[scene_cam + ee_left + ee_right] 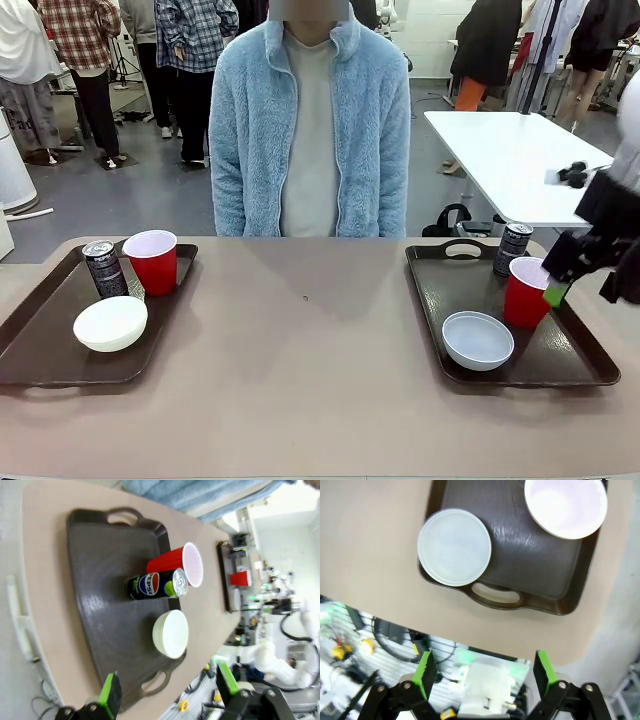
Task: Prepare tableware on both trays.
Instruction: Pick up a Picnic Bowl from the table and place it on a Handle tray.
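I read this as the closing step: each tray already carries a cup, a bowl and a can, so my next move is only a check and a clean retreat, keeping the right arm clear of the cup beside it.

On the worktop (310, 380), the left tray (40, 340) sits at nine o'clock from centre. On it the dark can (104, 268) stands at twelve o'clock, the red cup (152, 261) just beside it at two, and the white bowl (111, 323) toward five.

The right tray (570, 360) sits at three o'clock. Its can (513, 248) stands at twelve, its red cup (526, 291) toward two, and its pale bowl (478, 339) toward eight.

The right tool (556, 290) hangs just beside that cup, jaws wide and empty. The left tool (170, 695) is also spread wide, holding nothing.

The trays look like dark brown, faintly textured plastic with raised rims, rounded corners and cut-out handles. The cups are glossy tapered plastic with white insides, the bowls smooth and round, and the cans slim printed metal.
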